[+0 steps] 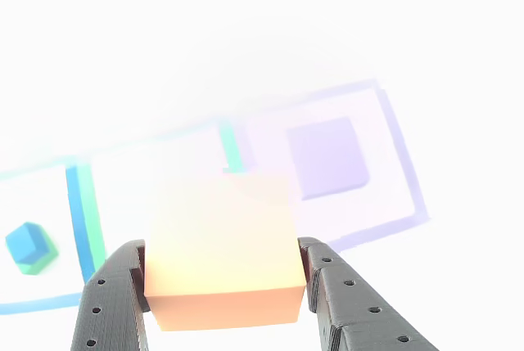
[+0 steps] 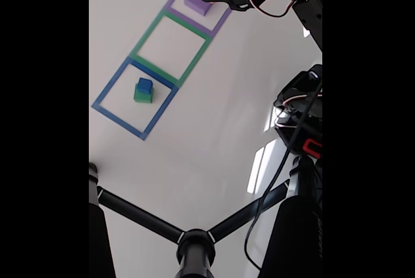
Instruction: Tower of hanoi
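Orange block [image 1: 223,253] clamped between tool [image 1: 223,285] fingers, above purple block [image 1: 327,157].

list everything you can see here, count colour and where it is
orange block: 1, orange, held between the gripper fingers, above the purple square in the fixed view
purple block: 1, purple, inside the purple square
blue block: 1, blue, on top of the green block in the blue square
green block: 1, green, under the blue block
tape squares: 3 in a row on the white table: purple square, green square, blue square; the green one holds no block
tripod: 1, black, bottom of the fixed view
gripper: 1, dark, shut on the orange block
arm: 1, black with cables, right side of the fixed view
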Robot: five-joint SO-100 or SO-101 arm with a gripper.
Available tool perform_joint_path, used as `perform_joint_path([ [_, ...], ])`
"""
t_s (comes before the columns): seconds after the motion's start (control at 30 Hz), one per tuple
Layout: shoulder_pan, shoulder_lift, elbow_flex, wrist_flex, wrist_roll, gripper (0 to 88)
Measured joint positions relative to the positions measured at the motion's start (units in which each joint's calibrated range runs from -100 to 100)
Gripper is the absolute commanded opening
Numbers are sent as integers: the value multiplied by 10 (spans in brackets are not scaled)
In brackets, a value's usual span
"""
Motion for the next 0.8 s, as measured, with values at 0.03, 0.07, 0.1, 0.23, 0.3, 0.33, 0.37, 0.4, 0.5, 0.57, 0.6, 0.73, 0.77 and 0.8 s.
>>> perform_joint_path([
  [0.03,-5,0,-2,6,0,89],
  [0.07,-11,0,-5,10,0,89],
  [0.1,-18,0,-7,14,-6,89],
  [0.23,-48,-4,-10,20,-4,89],
  [0.3,-61,-4,-10,20,-6,89],
  [0.33,-67,-5,-10,20,-6,89],
  [0.37,-73,-6,-10,20,-6,89],
  [0.4,-79,-7,-10,20,-6,89],
  [0.5,-91,-7,-10,20,-6,88],
  [0.57,-97,-7,1,14,-6,88],
  [0.6,-99,-7,10,8,-6,88],
  [0.73,-102,-10,71,-47,-6,89],
  [0.77,-102,-14,96,-71,-6,89],
  [0.8,-102,-18,123,-97,-6,89],
])
